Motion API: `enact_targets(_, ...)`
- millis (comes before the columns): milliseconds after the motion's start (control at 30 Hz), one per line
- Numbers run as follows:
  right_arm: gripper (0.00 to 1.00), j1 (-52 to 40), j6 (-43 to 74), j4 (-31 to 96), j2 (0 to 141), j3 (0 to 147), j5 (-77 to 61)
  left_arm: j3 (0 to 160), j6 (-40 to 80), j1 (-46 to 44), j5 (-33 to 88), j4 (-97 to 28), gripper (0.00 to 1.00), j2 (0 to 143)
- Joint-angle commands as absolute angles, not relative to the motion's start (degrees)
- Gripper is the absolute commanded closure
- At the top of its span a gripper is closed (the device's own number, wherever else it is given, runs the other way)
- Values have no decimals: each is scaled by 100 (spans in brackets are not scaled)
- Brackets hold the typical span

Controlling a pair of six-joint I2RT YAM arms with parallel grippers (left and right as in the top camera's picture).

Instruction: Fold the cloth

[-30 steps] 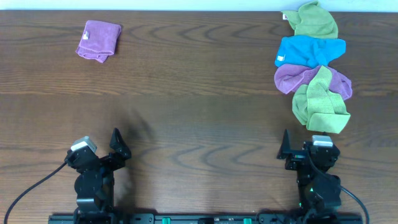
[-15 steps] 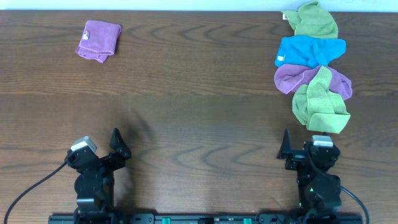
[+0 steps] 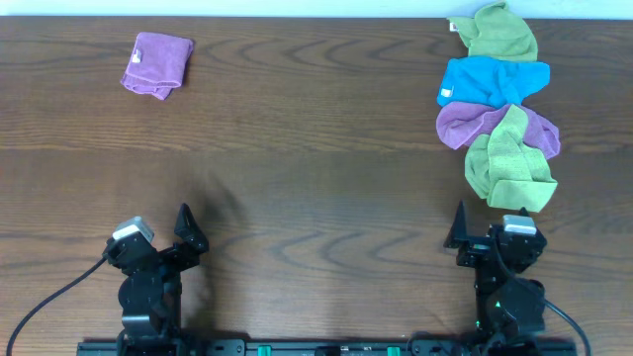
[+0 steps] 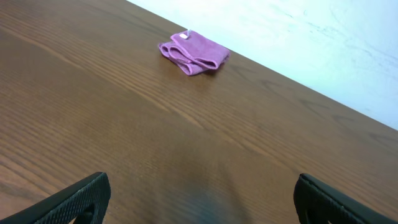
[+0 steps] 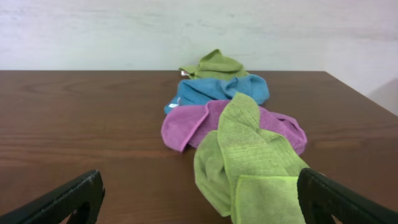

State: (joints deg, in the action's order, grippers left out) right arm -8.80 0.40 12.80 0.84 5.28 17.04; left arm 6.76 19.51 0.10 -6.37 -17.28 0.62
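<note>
A crumpled pile of cloths lies at the far right: a green cloth (image 3: 502, 32), a blue cloth (image 3: 492, 81), a purple cloth (image 3: 463, 124) and a second green cloth (image 3: 509, 166) nearest me. In the right wrist view the near green cloth (image 5: 255, 165) lies just ahead of my open, empty right gripper (image 5: 202, 202), slightly right of centre. The right gripper (image 3: 485, 235) sits at the near edge, just below that cloth. My left gripper (image 3: 181, 235) is open and empty at the near left, over bare wood (image 4: 199, 205).
A folded purple cloth (image 3: 158, 64) lies at the far left corner, also seen in the left wrist view (image 4: 194, 53). The brown wooden table (image 3: 316, 188) ends at a white wall behind. The table's right edge (image 5: 367, 118) runs close to the pile.
My right arm has shifted slightly to the right, closer under the near green cloth. The left arm and the cloths have not moved.
</note>
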Motion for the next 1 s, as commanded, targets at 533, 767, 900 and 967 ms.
enact_targets(533, 1, 609, 2025, 613, 2936, 1144, 2805, 537, 1951, -14, -633, -1747, 5, 34)
enact_targets(767, 1, 1096, 2534, 738, 4982, 2532, 2408, 537, 1951, -14, -633, -1747, 5, 34)
enact_targets(900, 1, 1240, 3336, 1723, 6230, 3671, 2126, 537, 1951, -14, -635, -1747, 5, 34)
enact_targets(967, 1, 1240, 3301, 1940, 6643, 4012, 1693, 537, 1951, -14, -633, -1747, 5, 34)
